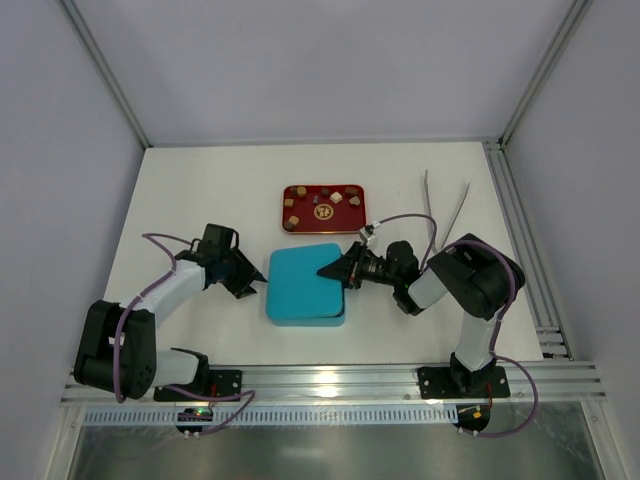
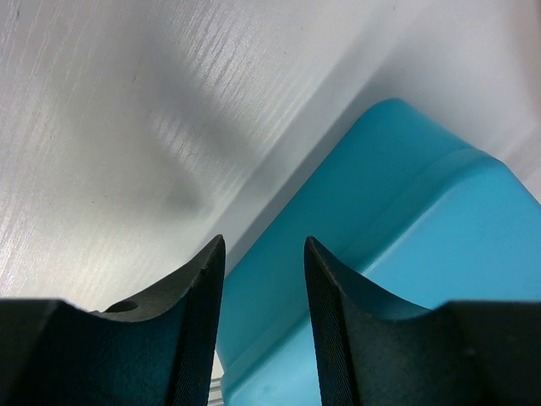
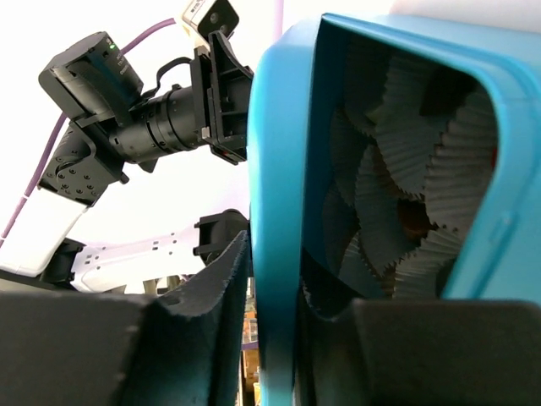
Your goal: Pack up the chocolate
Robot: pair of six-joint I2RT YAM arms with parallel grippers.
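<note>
At the left side of the bench [image 1: 200,190], the left tool [image 1: 252,284] sits low, just beside the left wall of the teal box [image 1: 300,290]. Its fingers are apart with nothing between them. In its own wrist view the box corner lies just ahead and to the right of the fingertips, not touching them. That placement reads as a brace or a ready hand, set there so the box cannot slide away when it is worked from the other side. Ahead of both tools, further up the bench and well apart from either, the chocolate [image 1: 294,220] lies as small brown, tan and pale pieces scattered in a red tray [image 1: 345,222]; none is in a tool. On the box's right edge, the right tool [image 1: 335,270] is clamped on a teal wall, one finger outside and one inside. Past its inner finger, the wrist view shows crinkled grey paper cups [image 3: 397,169] nested in the box. Whether the pinched wall belongs to lid or base I cannot tell. My guess is that this grip is meant to expose the cups so pieces can be dropped in. Right of that tool, metal tongs [image 1: 430,205] lie well apart on the bench, probably for picking up pieces.
</note>
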